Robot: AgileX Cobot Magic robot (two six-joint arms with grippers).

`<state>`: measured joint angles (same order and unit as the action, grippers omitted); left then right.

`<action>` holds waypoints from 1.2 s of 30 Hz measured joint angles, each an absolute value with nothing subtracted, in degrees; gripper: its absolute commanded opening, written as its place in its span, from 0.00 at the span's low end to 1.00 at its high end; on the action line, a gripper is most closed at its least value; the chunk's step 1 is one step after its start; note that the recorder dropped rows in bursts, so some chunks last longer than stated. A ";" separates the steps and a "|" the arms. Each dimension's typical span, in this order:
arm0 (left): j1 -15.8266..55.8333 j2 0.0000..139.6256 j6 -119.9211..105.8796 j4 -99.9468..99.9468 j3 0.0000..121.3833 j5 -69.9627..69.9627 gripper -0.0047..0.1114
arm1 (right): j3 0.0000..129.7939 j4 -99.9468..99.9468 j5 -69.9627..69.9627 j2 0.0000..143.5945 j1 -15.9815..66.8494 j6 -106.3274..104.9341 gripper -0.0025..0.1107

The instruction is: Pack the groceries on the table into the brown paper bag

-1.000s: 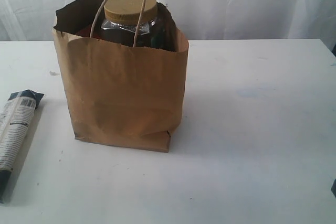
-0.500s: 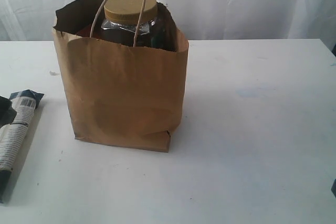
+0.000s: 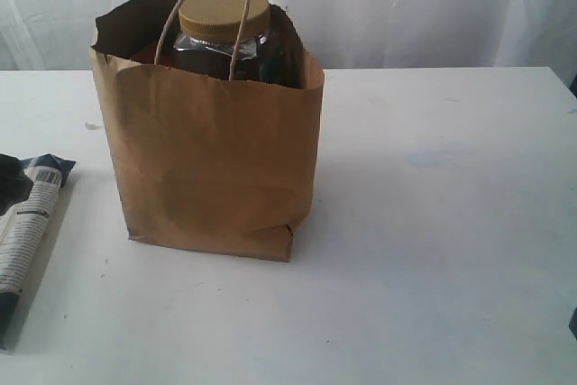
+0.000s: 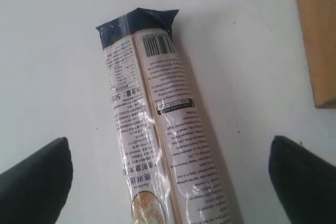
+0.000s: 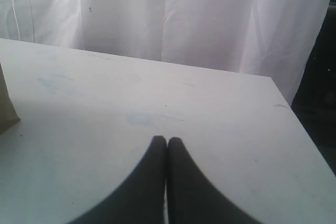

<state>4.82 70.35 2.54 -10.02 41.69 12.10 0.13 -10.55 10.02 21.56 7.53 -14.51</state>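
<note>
The package [image 4: 157, 124] lies flat on the table [image 3: 433, 223] left of the bag [image 3: 212, 160], which holds the jar [image 3: 224, 15] upright, the left gripper [image 4: 168, 177] spread wide astride the package without touching it, the right gripper [image 5: 167, 145] pressed shut over the table

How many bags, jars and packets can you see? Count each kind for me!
brown paper bag: 1
gold-lidded jar, sticking out of the bag's top: 1
long blue-white package, lying outside the bag: 1
Total: 3
</note>
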 measured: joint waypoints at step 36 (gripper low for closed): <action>-0.86 87.46 5.38 -2.38 55.24 13.98 0.95 | 0.13 -10.55 10.02 21.56 7.53 -14.51 0.02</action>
<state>-0.86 87.46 5.38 -2.38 55.24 13.98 0.13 -10.55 10.02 21.56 7.53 -14.51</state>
